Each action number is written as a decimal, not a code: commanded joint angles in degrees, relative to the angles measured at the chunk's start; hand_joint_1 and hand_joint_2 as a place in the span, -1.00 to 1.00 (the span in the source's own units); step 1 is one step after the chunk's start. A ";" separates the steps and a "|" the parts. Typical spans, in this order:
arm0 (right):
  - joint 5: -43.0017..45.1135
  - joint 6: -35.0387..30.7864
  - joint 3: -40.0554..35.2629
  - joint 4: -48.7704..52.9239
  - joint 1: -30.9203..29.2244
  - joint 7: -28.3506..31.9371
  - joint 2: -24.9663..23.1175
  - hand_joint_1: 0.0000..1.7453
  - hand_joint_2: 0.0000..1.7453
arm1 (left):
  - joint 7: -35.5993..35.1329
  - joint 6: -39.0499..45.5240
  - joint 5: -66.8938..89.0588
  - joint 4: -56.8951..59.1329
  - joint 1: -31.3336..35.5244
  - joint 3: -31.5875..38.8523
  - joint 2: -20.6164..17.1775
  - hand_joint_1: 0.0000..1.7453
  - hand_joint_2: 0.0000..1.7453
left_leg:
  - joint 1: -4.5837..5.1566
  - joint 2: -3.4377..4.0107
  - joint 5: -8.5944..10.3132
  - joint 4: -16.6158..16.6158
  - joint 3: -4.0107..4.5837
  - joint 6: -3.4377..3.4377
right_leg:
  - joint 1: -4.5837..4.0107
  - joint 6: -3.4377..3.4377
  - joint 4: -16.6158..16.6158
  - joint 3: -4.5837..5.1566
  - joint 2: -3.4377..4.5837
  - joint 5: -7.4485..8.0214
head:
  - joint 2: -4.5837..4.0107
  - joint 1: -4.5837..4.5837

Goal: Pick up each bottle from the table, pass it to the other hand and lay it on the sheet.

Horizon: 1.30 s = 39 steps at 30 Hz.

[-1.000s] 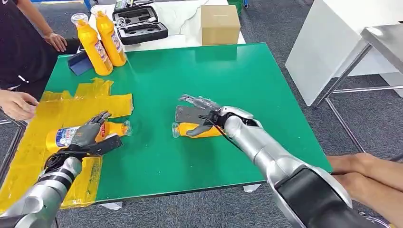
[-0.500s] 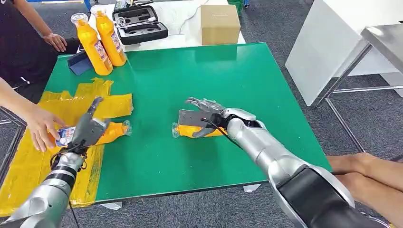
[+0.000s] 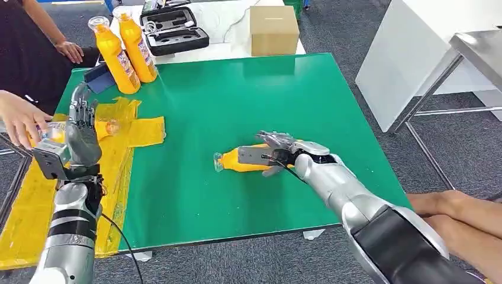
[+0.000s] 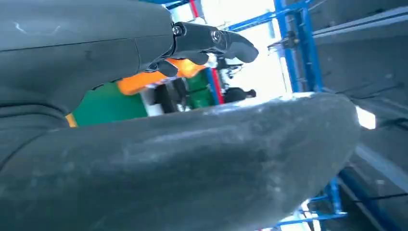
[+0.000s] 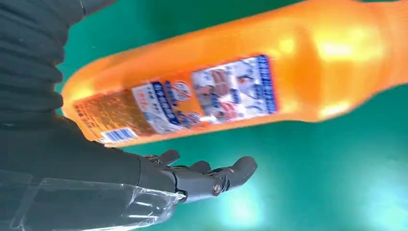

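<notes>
Covering most of the head view, a green table [image 3: 237, 106] stands on grey carpet, with a white table beyond its far edge and a white cabinet and a steel bench off to the right. A yellow sheet [image 3: 23, 207] lies along the table's left edge, reaching from the near left corner towards the far left corner. On the white table sit a cardboard box [image 3: 273, 28] and an open black case [image 3: 173, 29]. Two upright orange bottles [image 3: 125, 50] stand at the green table's far left corner, just beside a small dark blue holder [image 3: 97, 77].

At the near right the right arm stretches across the table; the right hand [image 3: 267, 155] lies over a lying orange bottle [image 3: 232, 160] near the table's middle, cap pointing left. From the right wrist the fingers [image 5: 211, 178] are stretched out beside the labelled bottle [image 5: 231, 82], not closed round it.

Over the sheet the left hand [image 3: 80, 133] is raised upright, fingers straight and apart, holding nothing. Behind it another bottle [image 3: 105, 126] is mostly hidden, and a person's hand [image 3: 21, 117] at the left edge is on it; whether it rests on the sheet cannot be told. A person's knees cut in at the lower right.
</notes>
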<state>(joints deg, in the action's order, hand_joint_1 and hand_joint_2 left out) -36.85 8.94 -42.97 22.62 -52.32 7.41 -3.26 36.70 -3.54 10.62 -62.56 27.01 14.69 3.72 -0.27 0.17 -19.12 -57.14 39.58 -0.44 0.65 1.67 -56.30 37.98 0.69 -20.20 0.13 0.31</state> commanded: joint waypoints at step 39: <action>-11.14 9.97 -7.07 -8.82 6.93 -7.85 5.38 1.00 1.00 | -0.80 -1.30 -4.06 -3.30 -1.08 -4.05 2.69 -1.00 -1.00 | -0.08 -0.35 -0.66 0.12 -1.33 -0.13 | -0.05 0.04 0.24 -0.82 -0.39 -0.64 | 0.00 0.02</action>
<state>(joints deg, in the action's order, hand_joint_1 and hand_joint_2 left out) -48.37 17.27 -48.43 18.10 -49.39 -0.26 2.10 36.17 -4.83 6.84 -70.42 23.45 10.84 6.10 -0.28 0.13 -19.75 -57.11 38.44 -0.61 0.68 1.77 -56.16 37.44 0.65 -20.74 0.13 0.33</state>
